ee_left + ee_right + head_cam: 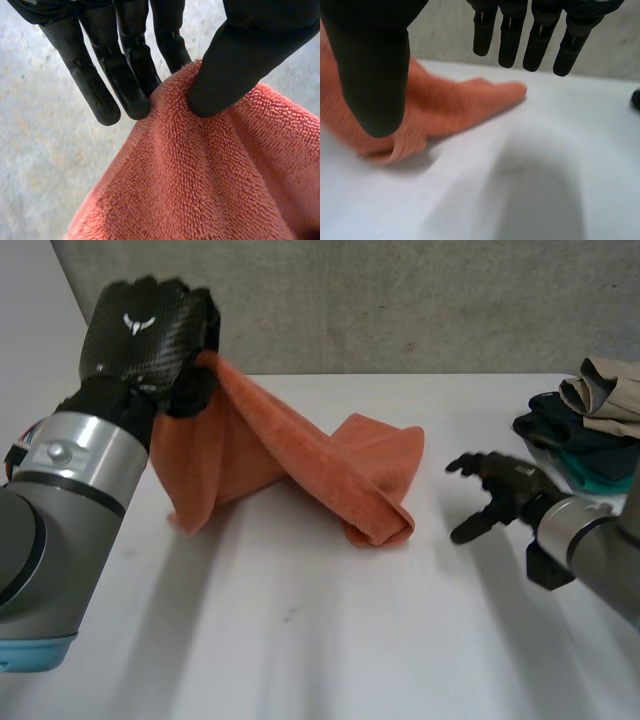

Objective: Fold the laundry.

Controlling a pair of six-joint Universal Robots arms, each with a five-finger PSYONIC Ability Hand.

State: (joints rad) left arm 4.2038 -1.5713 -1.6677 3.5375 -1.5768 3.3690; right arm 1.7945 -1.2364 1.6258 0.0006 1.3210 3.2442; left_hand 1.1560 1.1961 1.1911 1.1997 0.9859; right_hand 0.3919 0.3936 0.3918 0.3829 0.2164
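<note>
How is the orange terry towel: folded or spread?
Neither: the orange terry towel hangs twisted, one end pinched by the left robot hand, the other bunched on the white table.

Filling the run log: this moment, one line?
left hand: pinches orange towel, raised | right hand: open, apart from towel

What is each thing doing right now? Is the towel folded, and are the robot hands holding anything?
Towel: unfolded, one end lifted, the rest twisted on the table.
Left robot hand: shut, pinching the towel's raised end.
Right robot hand: open, empty, beside the towel.
Clothes pile: heaped, unfolded.
</note>
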